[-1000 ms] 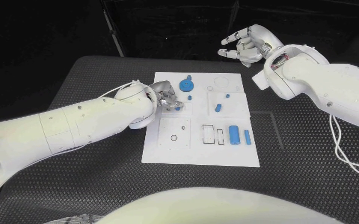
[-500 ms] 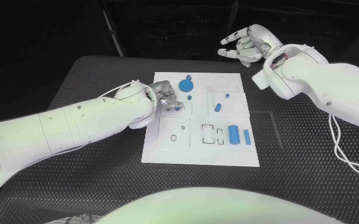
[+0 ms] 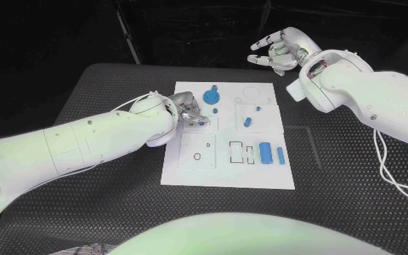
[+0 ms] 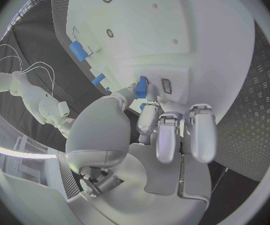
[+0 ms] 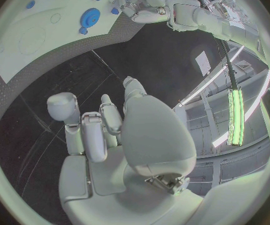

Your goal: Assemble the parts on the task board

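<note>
The small blue part (image 3: pixel 202 123) sits at the fingertips of the left hand (image 3: pixel 188 110), over the left-centre region of the task board (image 3: pixel 228 175). The left wrist view shows it pinched between the fingers, directly above a recess. Some remaining parts lie toward the board's right. The right hand (image 3: pixel 277 51) hangs released beyond the bench's (image 3: pixel 102 90) far edge, well apart; the left is nearer.

Left robot hand (image 3: pixel 188 111) on the task board (image 3: pixel 228 172) (right robot hand (image 3: pixel 277 52) raised beyond it).
</note>
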### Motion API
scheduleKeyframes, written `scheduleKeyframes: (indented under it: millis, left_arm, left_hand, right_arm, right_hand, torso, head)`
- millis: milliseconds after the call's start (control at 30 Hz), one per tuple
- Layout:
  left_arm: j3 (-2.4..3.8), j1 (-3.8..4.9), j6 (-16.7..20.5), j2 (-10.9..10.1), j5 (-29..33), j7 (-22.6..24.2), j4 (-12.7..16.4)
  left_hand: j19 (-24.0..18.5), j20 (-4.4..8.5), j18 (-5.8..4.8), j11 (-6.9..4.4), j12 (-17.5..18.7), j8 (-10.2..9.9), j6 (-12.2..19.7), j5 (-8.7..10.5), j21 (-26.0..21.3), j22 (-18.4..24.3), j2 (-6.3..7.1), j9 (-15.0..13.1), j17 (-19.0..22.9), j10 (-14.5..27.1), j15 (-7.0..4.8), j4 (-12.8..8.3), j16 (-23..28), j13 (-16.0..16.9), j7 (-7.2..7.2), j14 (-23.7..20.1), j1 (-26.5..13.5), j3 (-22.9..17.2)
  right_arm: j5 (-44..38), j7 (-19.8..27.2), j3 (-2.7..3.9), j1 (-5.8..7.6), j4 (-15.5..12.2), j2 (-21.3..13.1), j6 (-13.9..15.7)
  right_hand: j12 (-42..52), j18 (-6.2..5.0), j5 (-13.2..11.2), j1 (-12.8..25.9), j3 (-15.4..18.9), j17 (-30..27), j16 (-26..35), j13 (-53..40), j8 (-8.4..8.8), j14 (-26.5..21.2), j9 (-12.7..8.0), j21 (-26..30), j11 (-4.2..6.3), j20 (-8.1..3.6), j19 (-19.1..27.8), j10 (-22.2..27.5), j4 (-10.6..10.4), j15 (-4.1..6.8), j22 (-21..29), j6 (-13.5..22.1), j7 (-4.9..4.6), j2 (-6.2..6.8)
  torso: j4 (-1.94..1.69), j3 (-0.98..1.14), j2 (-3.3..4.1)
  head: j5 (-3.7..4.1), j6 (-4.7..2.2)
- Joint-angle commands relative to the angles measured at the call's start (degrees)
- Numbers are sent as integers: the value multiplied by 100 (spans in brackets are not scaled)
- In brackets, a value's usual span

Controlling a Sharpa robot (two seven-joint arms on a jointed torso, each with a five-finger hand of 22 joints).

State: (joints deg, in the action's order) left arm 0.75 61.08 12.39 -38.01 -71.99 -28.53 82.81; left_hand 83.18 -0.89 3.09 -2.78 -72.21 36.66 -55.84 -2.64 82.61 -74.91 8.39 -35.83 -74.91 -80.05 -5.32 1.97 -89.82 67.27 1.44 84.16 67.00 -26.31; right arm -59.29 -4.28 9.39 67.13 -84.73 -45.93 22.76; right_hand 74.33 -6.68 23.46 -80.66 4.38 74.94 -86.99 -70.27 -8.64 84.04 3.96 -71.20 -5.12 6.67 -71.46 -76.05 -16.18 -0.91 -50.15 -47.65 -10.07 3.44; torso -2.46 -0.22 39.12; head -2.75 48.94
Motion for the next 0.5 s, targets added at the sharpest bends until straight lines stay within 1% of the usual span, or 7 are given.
scheduleKeyframes:
  millis: [33, 133, 500]
  left_arm:
    - [-21, -24, -80, -13, -9, -64, 1]
    - [-21, -24, -88, -17, 21, -64, 9]
    - [-21, -24, -122, -27, 65, -71, 17]
  left_hand:
    - [30, 8, -46, -22, -31, 23, -127, -29, 34, -436, -13, -9, -1509, -10, -42, 6, -18, 2, -75, 584, -36, 39]
    - [32, 9, -47, -25, -33, 27, -135, -29, 36, -439, -13, -11, -1509, -12, -44, 13, -18, 5, -78, 584, -39, 63]
    - [41, 18, -49, -35, -34, 45, -161, -30, 40, -454, -3, -21, -1509, -16, -53, 77, -18, 6, -90, 584, -90, 216]
  right_arm:
    - [10, 50, 4, 10, -8, 0, -11]
    - [10, 50, 4, 10, -7, 0, -12]
    - [10, 52, 4, 10, 0, 5, -15]
  right_hand:
    - [-13, -57, 29, -18, 24, 813, 21, 9, -27, 433, -7, 25, 19, -14, 42, 0, -18, 44, 6, -41, 4, -60]
    - [-12, -58, 32, -12, 26, 811, 22, 9, -28, 433, -7, 28, 19, -14, 43, 0, -20, 44, 11, -41, 4, -63]
    - [-12, -58, 32, -12, 26, 811, 22, 9, -28, 433, -7, 28, 19, -14, 43, 0, -20, 44, 11, -41, 4, -63]
  torso:
    - [1, 0, 0]
    - [1, -2, -2]
    - [0, 1, -2]
  head:
    - [-3, 14]
    - [-2, 17]
    - [-5, 27]
